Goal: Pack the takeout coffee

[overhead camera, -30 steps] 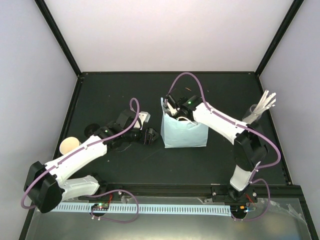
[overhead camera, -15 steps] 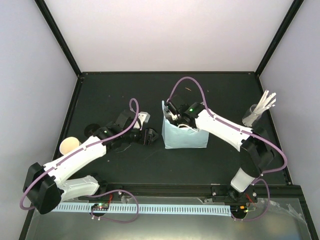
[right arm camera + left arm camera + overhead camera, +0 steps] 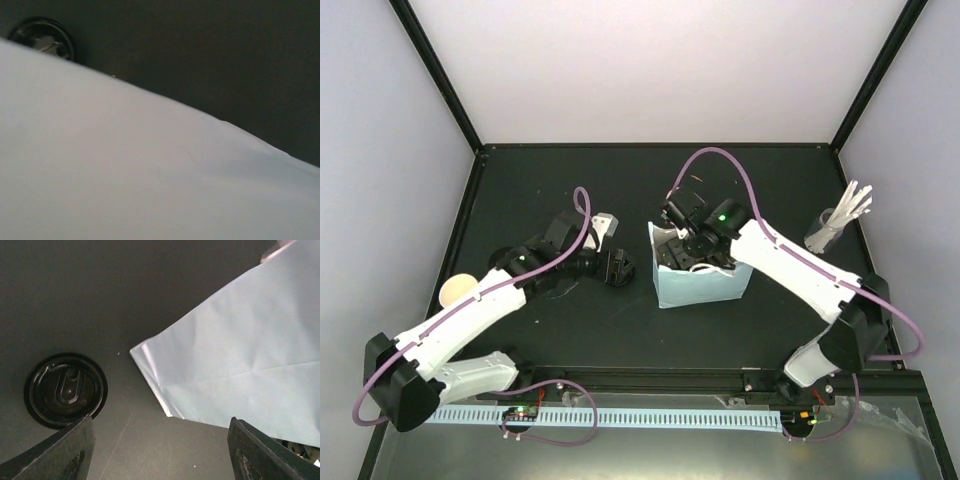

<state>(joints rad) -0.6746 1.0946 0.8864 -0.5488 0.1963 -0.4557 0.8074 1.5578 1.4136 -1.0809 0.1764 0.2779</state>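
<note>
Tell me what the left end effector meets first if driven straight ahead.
Probably the light-blue paper bag, near its lower corner, though depth is unclear. The black lid lies off to one side.

The blue bag (image 3: 705, 285) now sits farther right on the tabletop (image 3: 570, 330) and closer to its near edge, slightly turned. The right pincer (image 3: 678, 248) is over the middle of the bag's mouth, much as before. The right elbow (image 3: 855, 330) juts farther out.

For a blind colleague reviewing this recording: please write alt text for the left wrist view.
A light-blue paper bag fills the right side, one bottom corner near centre. A black round lid lies on the dark table at lower left. The left gripper's open fingers frame the bottom corners, holding nothing.
</note>
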